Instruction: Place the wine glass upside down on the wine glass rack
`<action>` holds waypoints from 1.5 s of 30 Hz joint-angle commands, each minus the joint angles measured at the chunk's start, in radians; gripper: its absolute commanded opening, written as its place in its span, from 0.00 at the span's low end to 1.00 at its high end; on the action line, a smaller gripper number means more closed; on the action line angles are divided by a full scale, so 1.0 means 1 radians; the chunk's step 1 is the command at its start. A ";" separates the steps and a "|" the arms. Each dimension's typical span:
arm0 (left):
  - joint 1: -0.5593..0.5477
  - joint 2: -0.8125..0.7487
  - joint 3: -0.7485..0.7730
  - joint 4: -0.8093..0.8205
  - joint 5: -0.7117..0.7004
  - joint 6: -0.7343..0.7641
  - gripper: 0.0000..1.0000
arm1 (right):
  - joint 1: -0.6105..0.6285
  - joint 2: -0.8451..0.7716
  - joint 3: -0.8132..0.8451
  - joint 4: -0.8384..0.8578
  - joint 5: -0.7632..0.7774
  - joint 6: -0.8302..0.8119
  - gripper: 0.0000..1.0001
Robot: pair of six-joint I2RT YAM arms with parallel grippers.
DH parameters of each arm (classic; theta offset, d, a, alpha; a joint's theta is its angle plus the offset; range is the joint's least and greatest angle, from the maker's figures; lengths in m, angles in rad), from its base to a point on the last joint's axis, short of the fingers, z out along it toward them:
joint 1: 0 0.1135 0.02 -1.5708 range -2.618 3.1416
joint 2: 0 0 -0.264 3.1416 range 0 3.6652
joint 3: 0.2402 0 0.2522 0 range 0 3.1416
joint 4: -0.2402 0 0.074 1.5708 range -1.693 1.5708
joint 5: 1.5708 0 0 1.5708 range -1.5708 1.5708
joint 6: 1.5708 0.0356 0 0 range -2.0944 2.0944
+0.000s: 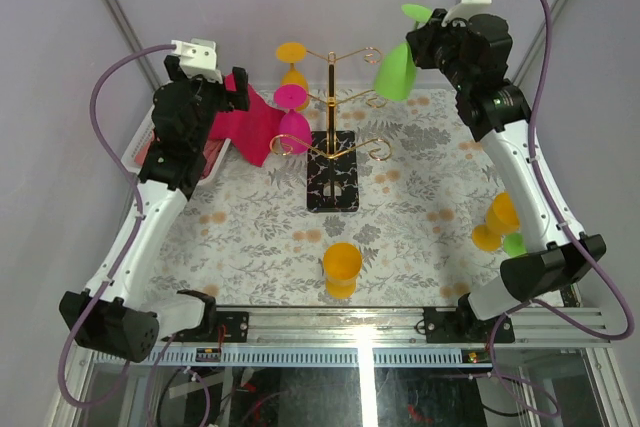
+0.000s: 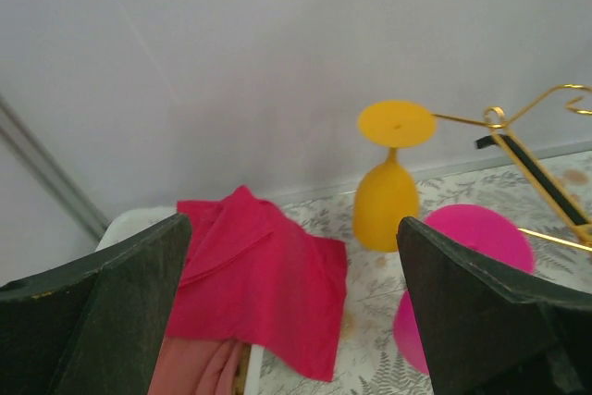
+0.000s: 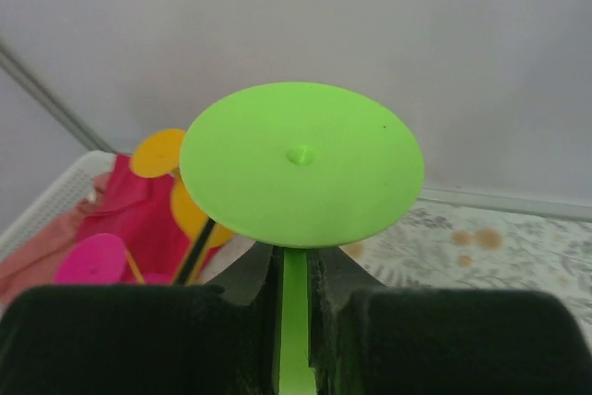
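Observation:
The wine glass rack (image 1: 331, 97) is a gold wire stand on a black base (image 1: 333, 185) at the table's middle back. My right gripper (image 1: 428, 44) is shut on the stem of a green wine glass (image 1: 397, 73) and holds it in the air to the right of the rack's top arms, bowl toward the rack. In the right wrist view my gripper (image 3: 294, 321) clamps the green stem (image 3: 294, 307) under the round foot (image 3: 301, 164). My left gripper (image 2: 291, 321) is open and empty over a red cloth (image 2: 264, 284), left of the rack (image 2: 536, 168).
An orange glass (image 1: 292, 62) and a pink glass (image 1: 294, 130) sit foot-up at the rack's left arms. An orange cup (image 1: 341, 269) stands near the front. An orange glass (image 1: 497, 219) and a green piece (image 1: 514, 243) are at the right. A white tray (image 1: 140, 147) lies at the left.

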 commanded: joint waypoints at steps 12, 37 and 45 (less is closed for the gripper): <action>0.166 0.028 0.031 -0.134 0.100 -0.064 0.91 | -0.080 -0.056 -0.237 0.123 0.213 -0.263 0.00; 0.243 0.116 0.029 -0.139 0.144 -0.089 0.90 | -0.090 0.091 -0.493 0.564 -0.100 -0.406 0.00; 0.266 0.134 0.012 -0.102 0.151 -0.083 0.90 | -0.094 0.219 -0.483 0.737 -0.293 -0.403 0.00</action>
